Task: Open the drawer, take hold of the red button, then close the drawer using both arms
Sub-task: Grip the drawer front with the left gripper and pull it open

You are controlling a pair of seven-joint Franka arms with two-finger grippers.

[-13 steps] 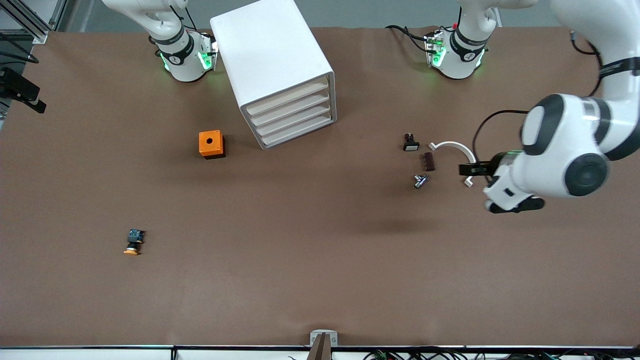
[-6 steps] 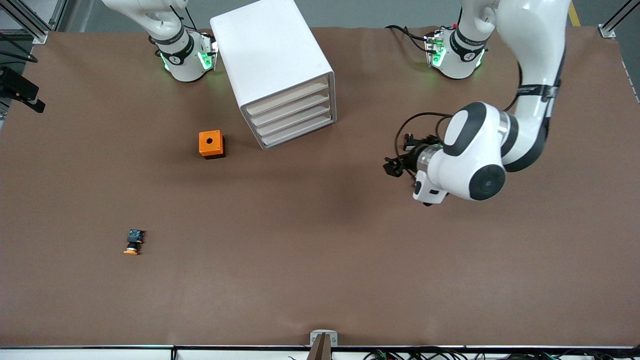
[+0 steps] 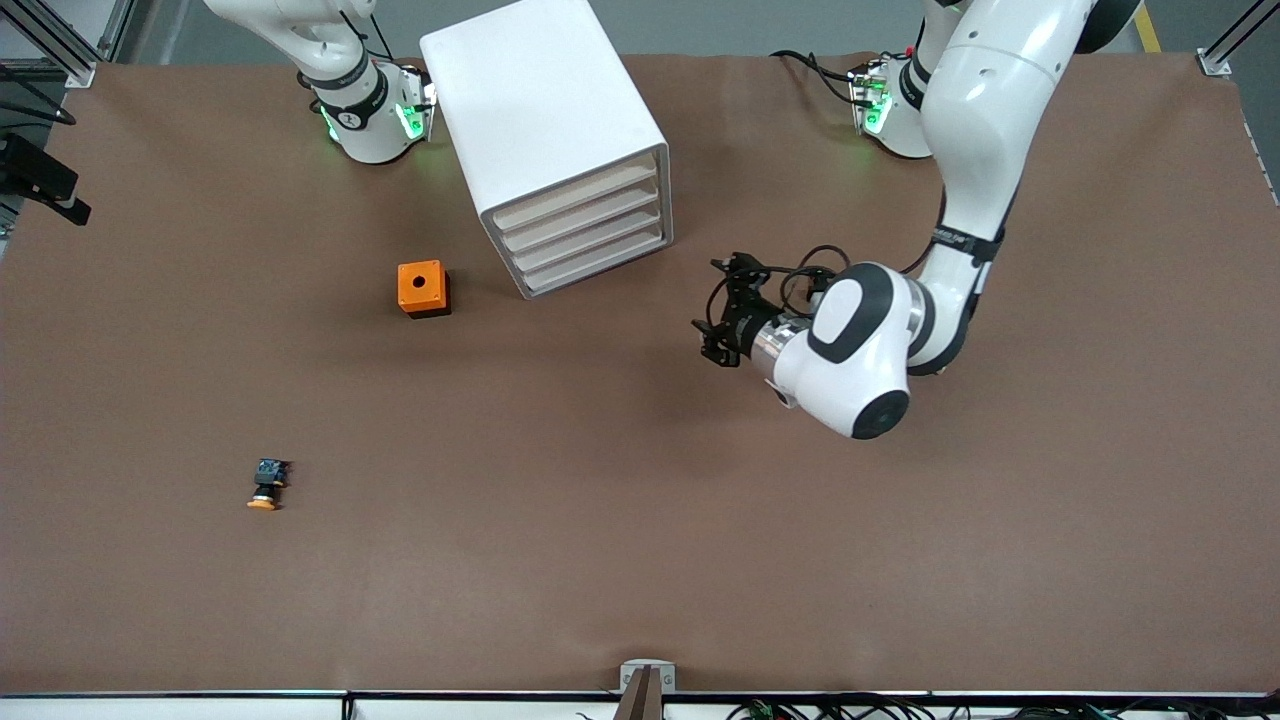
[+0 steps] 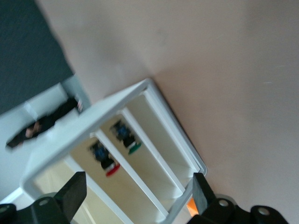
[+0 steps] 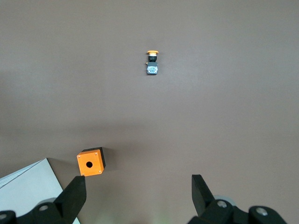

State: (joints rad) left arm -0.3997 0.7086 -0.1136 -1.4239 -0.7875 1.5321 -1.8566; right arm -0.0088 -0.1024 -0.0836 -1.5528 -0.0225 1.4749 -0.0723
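The white cabinet (image 3: 545, 110) stands near the robots' bases, its four stacked drawers (image 3: 583, 233) all pushed in. My left gripper (image 3: 722, 312) is open and empty, low over the table beside the cabinet, pointing at the drawer fronts. In the left wrist view the drawers (image 4: 154, 154) fill the frame between the open left gripper (image 4: 136, 200). A red-capped button (image 4: 106, 163) shows inside one drawer; which one I cannot tell. My right gripper (image 5: 137, 196) is open and empty, high over the table, at the left edge of the front view.
An orange box (image 3: 423, 288) with a hole sits beside the cabinet toward the right arm's end, also in the right wrist view (image 5: 91, 162). An orange-capped button (image 3: 265, 487) lies nearer the front camera, also in the right wrist view (image 5: 152, 63). A green-capped part (image 4: 131, 142) lies in another drawer.
My left arm has swung from the left arm's end of the table toward the cabinet, and now covers the small parts that lay there. The right arm has not moved.
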